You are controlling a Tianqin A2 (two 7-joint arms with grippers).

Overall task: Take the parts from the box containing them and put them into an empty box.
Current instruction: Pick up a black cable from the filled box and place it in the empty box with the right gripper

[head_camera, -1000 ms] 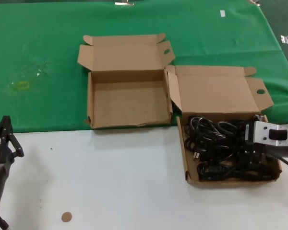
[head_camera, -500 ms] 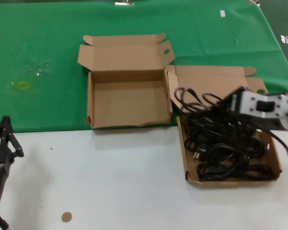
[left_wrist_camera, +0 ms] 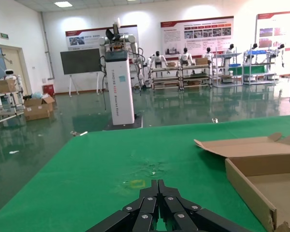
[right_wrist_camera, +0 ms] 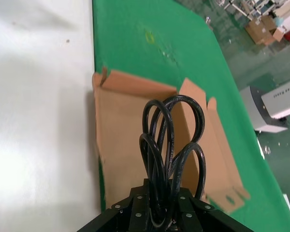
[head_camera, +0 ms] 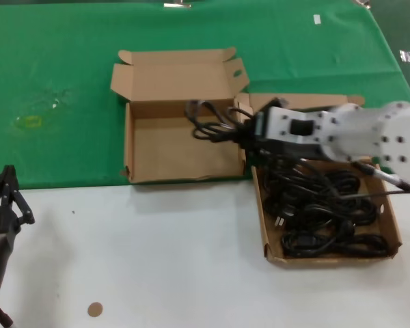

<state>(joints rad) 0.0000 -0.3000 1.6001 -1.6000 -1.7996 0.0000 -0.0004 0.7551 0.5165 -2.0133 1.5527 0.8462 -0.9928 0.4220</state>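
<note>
My right gripper is shut on a looped black power cord and holds it in the air over the right part of the empty cardboard box. The cord's loops show above that box in the right wrist view. The box containing the parts stands at the right with several black cords in it; some trail up toward the gripper. My left gripper is shut and empty, parked at the left over the white table; it also shows in the left wrist view.
A green cloth covers the far half of the table, and the near half is white. A small brown disc lies near the front edge. Both boxes have their lids open toward the back.
My right gripper has risen out of the right box with a cord bundle and carried it left, from over that box to over the empty box. The left arm has not moved.
</note>
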